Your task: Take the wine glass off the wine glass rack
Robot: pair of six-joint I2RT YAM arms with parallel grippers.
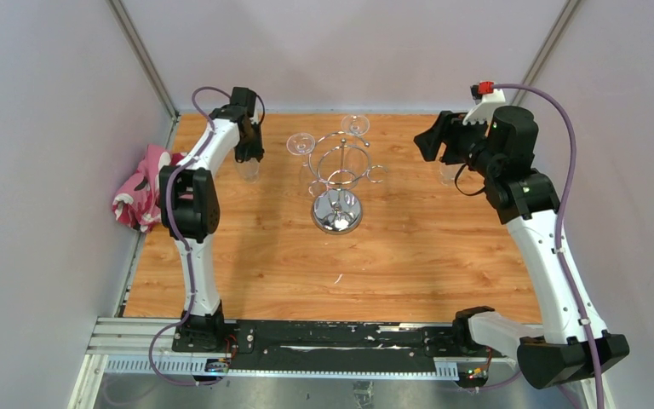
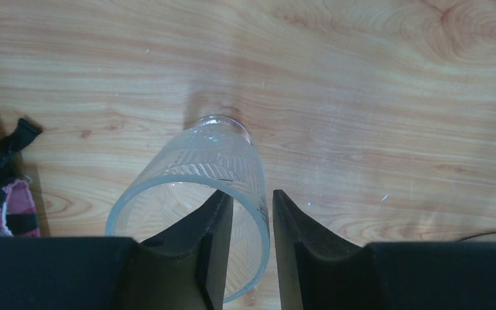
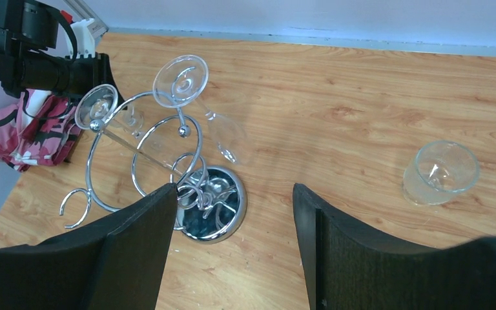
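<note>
The chrome wine glass rack [image 1: 337, 213] stands at the middle back of the table, and its round base shows in the right wrist view [image 3: 237, 205]. Two wine glasses hang upside down on it, one [image 1: 301, 143] on the left arm, also in the right wrist view [image 3: 95, 106], and one [image 1: 355, 125] at the back, also in that view [image 3: 181, 79]. My left gripper [image 1: 249, 158] straddles the rim of a clear tumbler [image 2: 200, 161], one finger inside and one outside, with a small gap [image 2: 250, 194]. My right gripper [image 3: 234, 187] is wide open and empty, right of the rack [image 1: 426, 141].
A second clear tumbler [image 3: 440, 171] stands on the table at the right, near my right gripper [image 1: 450, 175]. A pink patterned cloth [image 1: 140, 192] lies at the table's left edge. Grey walls close in the table on three sides.
</note>
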